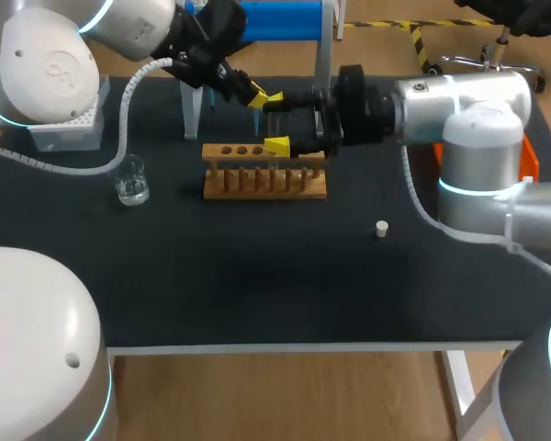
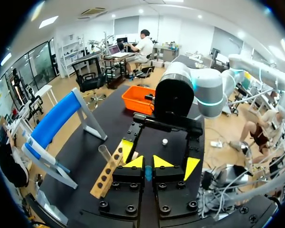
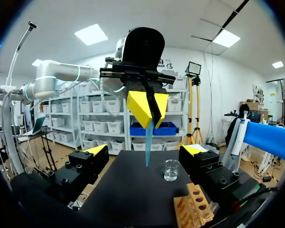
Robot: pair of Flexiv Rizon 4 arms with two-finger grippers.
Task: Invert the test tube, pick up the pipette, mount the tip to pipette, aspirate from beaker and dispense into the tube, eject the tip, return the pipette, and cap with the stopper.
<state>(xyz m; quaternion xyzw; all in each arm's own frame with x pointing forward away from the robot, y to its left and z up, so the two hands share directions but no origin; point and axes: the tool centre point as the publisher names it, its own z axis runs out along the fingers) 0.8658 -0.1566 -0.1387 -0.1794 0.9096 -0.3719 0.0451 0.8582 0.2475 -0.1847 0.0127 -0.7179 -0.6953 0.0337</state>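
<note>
My left gripper point(image 1: 261, 95) hangs over the back of the wooden rack point(image 1: 264, 175), shut on a slim blue pipette tip point(image 3: 148, 142) that points down. My right gripper point(image 1: 275, 121) is open, with one yellow finger on each side of the left gripper and the tip. In the right wrist view the tip hangs just ahead, between my open right fingers point(image 3: 97, 150). A clear test tube point(image 2: 104, 153) stands upright in the rack point(image 2: 107, 173). The glass beaker point(image 1: 130, 181) stands left of the rack. The white stopper point(image 1: 381, 229) lies to its right.
The blue pipette stand point(image 1: 257, 18) is at the back edge, behind the rack. A white tip box point(image 1: 69, 124) sits at the back left and an orange bin point(image 1: 530, 161) at the far right. The black mat point(image 1: 275, 285) stretches towards the table's front.
</note>
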